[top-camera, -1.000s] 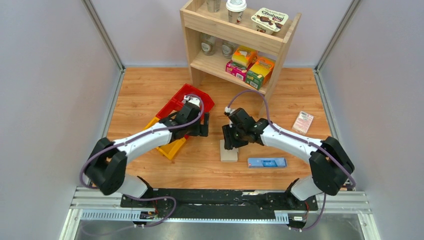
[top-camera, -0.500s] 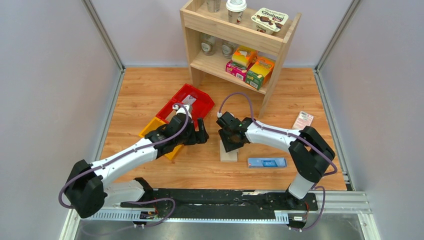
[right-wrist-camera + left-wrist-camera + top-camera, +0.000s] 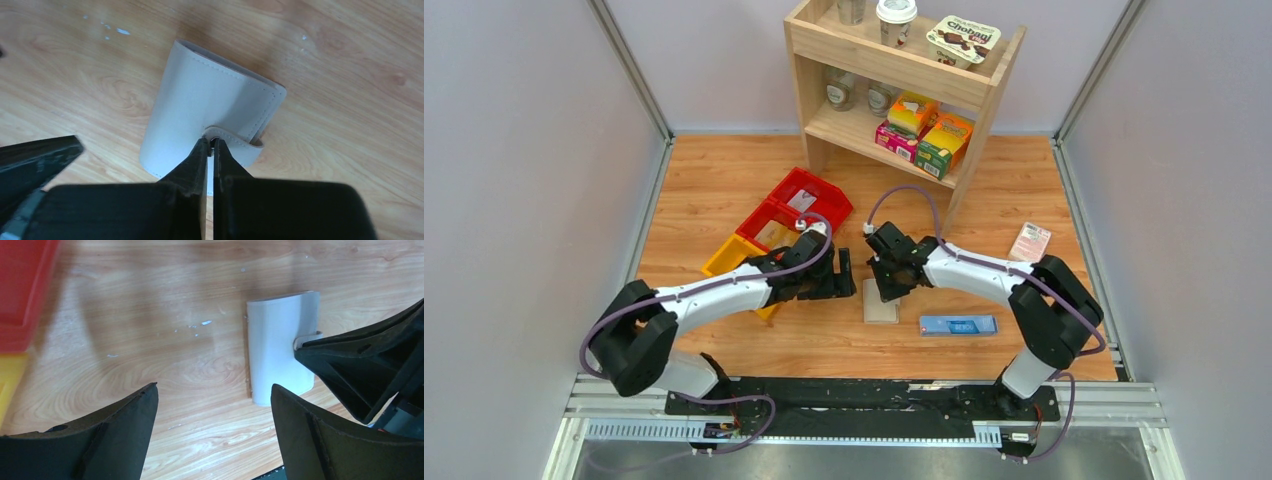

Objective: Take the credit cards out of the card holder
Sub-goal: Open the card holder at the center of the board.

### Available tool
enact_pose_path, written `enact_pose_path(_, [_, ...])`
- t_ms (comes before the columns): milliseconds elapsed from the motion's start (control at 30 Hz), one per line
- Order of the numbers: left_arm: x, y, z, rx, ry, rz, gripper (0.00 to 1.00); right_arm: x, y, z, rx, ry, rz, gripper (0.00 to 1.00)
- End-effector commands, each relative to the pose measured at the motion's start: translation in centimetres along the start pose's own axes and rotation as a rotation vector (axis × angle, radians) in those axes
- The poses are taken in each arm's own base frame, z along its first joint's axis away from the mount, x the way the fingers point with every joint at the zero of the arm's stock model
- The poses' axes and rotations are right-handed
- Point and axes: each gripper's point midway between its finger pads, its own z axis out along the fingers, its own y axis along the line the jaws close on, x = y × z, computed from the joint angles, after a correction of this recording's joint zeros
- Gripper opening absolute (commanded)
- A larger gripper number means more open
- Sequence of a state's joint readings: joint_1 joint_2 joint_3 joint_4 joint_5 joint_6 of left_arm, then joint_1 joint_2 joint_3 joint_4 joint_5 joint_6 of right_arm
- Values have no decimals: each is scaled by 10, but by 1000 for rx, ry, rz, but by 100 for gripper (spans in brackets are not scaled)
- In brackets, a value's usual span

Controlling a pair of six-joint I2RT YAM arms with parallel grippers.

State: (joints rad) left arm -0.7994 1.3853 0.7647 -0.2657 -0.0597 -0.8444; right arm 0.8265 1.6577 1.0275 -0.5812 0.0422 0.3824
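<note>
From above, the card holder (image 3: 881,303) lies flat on the worktop (image 3: 724,180), and the right gripper (image 3: 887,290) rests on it. At the left wrist, the left gripper (image 3: 214,390) gapes wide just beside the card holder. At the right wrist, jaws meet tight at its clasp tab (image 3: 240,141). We judge it light, soft, likely to slide: lift the tab, pin the body.

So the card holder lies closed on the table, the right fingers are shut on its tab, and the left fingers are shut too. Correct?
Not quite: the left fingers stand wide open beside the card holder, holding nothing, as the left wrist view shows. The rest is right.
</note>
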Motion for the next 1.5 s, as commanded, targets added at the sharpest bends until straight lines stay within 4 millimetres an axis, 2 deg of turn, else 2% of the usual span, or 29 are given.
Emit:
enact_pose_path(0, [-12,-30,3,69,-9,9,89,1,41,1,-325,-2,29,0])
enact_pose_path(100, [-8,-32,11,56,21,30,89,-8,54,-10,-469,-51,49,0])
enact_pose_path(200, [-4,-33,20,38,50,50,87,-14,56,-16,-542,-74,92,0])
enact_pose_path(333, [0,-35,29,14,89,82,86,-21,50,-22,-657,-103,202,0])
enact_pose_path(467, [9,-30,37,-35,136,130,83,-31,31,-26,-723,-159,332,0])
enact_pose_path(667, [20,-22,43,-94,173,170,77,-28,9,-24,-616,-179,382,0])
enact_pose_path(700, [20,-20,43,-103,171,173,77,-20,2,-21,-567,-146,406,0])
enact_pose_path(767, [23,-14,44,-125,181,177,76,-17,-13,-17,-463,-145,423,0])
enact_pose_path(867, [23,-11,42,-139,176,176,75,-10,-30,-16,-352,-133,432,0])
enact_pose_path(933, [19,-13,38,-133,158,168,77,-10,-33,-20,-329,-138,425,0])
enact_pose_path(1100, [0,-31,20,-70,77,128,85,-34,-17,-58,-410,-216,333,0])
enact_pose_path(1133, [-1,-29,18,-73,66,118,86,-39,-14,-66,-417,-229,312,0])
enact_pose_path(1233, [-15,-38,1,-24,-9,71,89,-53,-2,-85,-441,-252,250,0])
enact_pose_path(1300, [-21,-41,-9,0,-50,45,90,-58,10,-92,-476,-254,219,0])
enact_pose_path(1467, [-30,-38,-27,17,-121,-1,91,-59,37,-94,-536,-213,173,0])
